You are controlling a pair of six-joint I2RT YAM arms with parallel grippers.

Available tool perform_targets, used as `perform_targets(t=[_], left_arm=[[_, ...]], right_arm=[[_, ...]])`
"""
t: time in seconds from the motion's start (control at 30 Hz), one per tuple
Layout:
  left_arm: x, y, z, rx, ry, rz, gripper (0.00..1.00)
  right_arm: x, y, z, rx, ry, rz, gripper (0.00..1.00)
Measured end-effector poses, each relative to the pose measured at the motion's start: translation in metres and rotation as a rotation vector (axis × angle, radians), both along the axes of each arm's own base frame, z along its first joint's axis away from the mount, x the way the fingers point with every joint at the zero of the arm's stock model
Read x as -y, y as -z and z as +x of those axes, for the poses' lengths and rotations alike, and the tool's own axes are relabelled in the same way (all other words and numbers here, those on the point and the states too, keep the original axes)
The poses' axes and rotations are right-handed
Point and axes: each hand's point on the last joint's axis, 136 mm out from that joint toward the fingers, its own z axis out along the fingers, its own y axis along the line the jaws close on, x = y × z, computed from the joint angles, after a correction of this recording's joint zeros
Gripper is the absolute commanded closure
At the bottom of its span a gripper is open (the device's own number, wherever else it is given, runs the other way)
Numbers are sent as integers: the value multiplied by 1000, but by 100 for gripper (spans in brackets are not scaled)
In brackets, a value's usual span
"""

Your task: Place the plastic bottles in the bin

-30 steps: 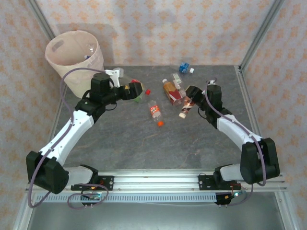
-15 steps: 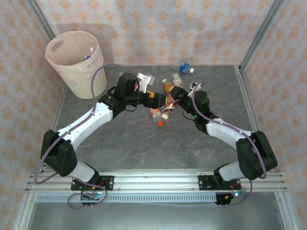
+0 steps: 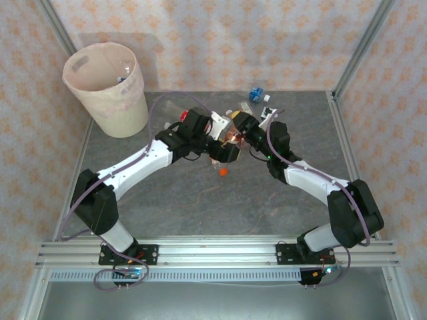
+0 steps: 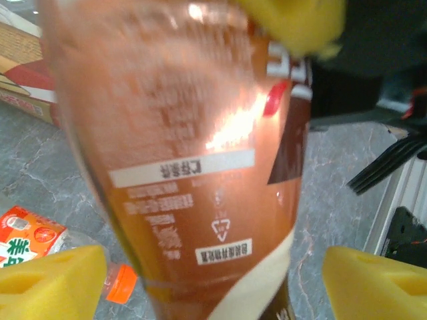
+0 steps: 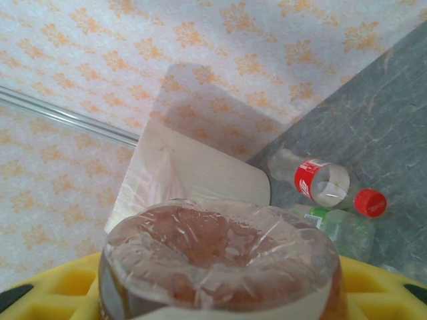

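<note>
Two robot arms meet over the centre of the grey table [image 3: 200,207] in the overhead frame. The right gripper [image 3: 241,128] is pinching a brown-labelled plastic bottle [image 4: 193,153] by its base end. The left gripper [image 3: 222,151] is spread wide, its yellow pads [image 4: 53,280] flanking the bottle's body without touching it.

The bin [image 3: 123,113], a tall cream-pink wastebasket, stands at the upper left of that frame, well apart from both grippers. This looks like a hand-over from one arm to the other, and the weak point is its timing.

- **Early release:** If the right jaws let go before the left ones have closed, the bottle would likely drop. Below it lie an orange-labelled bottle [image 4: 27,243] and its orange cap [image 4: 120,283], at the lower left of the left wrist view.
- **Poor grip:** The thin, glossy wall may buckle or slip out sideways if it is squeezed off-centre.
- **Collision:** With the two wrists this close together, a small misjudged approach could knock fingers against fingers.
- **The carry:** Any hold that is only marginal could fail on the way to the bin, spilling the bottle short of the rim.

More bottles wait on the table, a red-labelled one [image 5: 323,183] and a green-labelled one [image 5: 337,227] at the right of the right wrist view.
</note>
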Motion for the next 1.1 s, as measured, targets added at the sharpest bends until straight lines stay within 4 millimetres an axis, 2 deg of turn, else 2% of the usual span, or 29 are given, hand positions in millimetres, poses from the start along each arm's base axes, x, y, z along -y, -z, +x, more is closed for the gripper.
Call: perform_targets(t=[0.1,0.27,0.53,0.67,0.77,0.83,0.97,1.1], left_arm=[[2,5,0,-9,12,4,44],[6,4,-1,-16,24,-15,54],[4,3,3,-29,-7,-24,72],[6,2,4,-17,-11,-30,80],[6,0,7,-1,-19,-33,90],[4,0,11,9,-38,-28,100],[-7,2,22,24,-88,-7,100],[-25,2,32,47,-160,23,100]], right_arm=[[-1,-5,1,12,-4,7,45],[-3,-5,1,14,-12,7,42],[2,-1,2,7,11,-31,25],[10,0,0,6,40,-82,14],[18,-1,-3,10,67,-129,8],[23,-8,-8,34,75,-164,1],[38,-36,-21,129,123,-232,1],[64,-61,-31,206,236,-307,1]])
